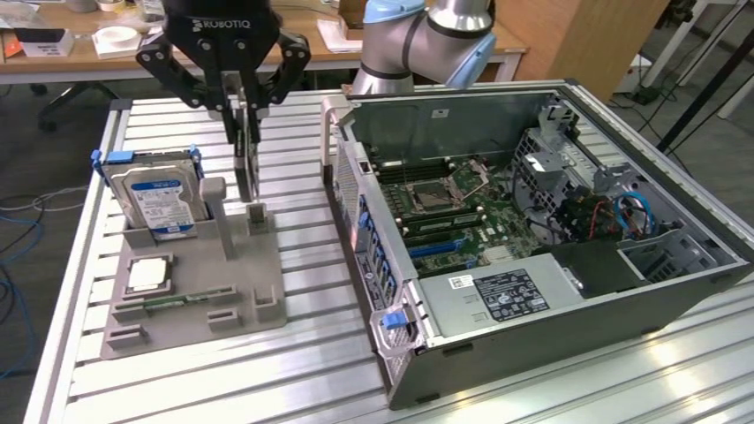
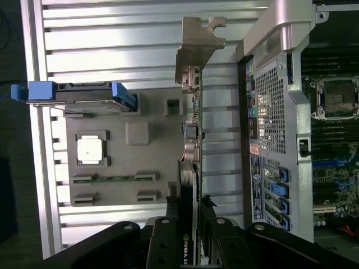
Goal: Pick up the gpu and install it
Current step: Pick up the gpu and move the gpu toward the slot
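Exterior view, jaws: the black gripper (image 1: 240, 104), marked ROBOTIQ, is seen clenched on the upper edge of the gpu (image 1: 245, 163), a thin green circuit card with a dark face, held upright and edge-on.
Exterior view, reason for hold: by this top-edge grasp the lower connector edge is judged to be left free for a slot.
Exterior view, below the jaws: the grey moulded plastic stand (image 1: 177, 331) is found directly underneath. Whether the card's lower end is clear of its slotted post cannot be told.
Exterior view, beside the jaws: a thick silver hard drive with a blue label (image 1: 159, 199) is stood on edge in the stand, its print unreadable. The open dark metal computer case (image 1: 554, 340) is laid on the opposite side.
Wrist view, jaws: the fingers (image 2: 170, 230) are pressed against both faces of the gpu (image 2: 190, 168).
Wrist view, writing: "NVIDIA QU" is read on the card between the jaws.
Wrist view, farthest from the jaws: the narrow silver metal end bracket (image 2: 197, 47) is seen at the card's far end.
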Controlling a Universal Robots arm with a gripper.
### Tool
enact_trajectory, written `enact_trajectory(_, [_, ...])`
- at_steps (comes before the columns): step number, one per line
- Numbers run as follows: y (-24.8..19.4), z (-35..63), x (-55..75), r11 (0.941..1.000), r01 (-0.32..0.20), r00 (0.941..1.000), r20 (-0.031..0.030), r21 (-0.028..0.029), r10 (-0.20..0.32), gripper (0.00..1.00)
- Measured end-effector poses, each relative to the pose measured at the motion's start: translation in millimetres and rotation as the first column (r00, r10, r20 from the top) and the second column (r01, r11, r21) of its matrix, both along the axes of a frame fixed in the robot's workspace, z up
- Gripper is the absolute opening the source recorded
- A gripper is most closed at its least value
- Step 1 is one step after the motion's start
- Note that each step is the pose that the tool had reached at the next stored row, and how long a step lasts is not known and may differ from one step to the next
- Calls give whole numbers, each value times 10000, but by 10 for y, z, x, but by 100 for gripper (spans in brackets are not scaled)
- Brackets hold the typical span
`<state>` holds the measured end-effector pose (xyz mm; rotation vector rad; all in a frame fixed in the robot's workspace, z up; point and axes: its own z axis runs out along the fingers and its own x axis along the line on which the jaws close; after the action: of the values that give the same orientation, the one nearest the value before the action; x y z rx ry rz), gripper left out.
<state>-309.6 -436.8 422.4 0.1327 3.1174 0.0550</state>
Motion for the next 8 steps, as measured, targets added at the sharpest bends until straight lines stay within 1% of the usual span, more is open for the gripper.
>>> enact_trajectory(8, [0,0,19,10000,0,10000,-1,-1,0,26])
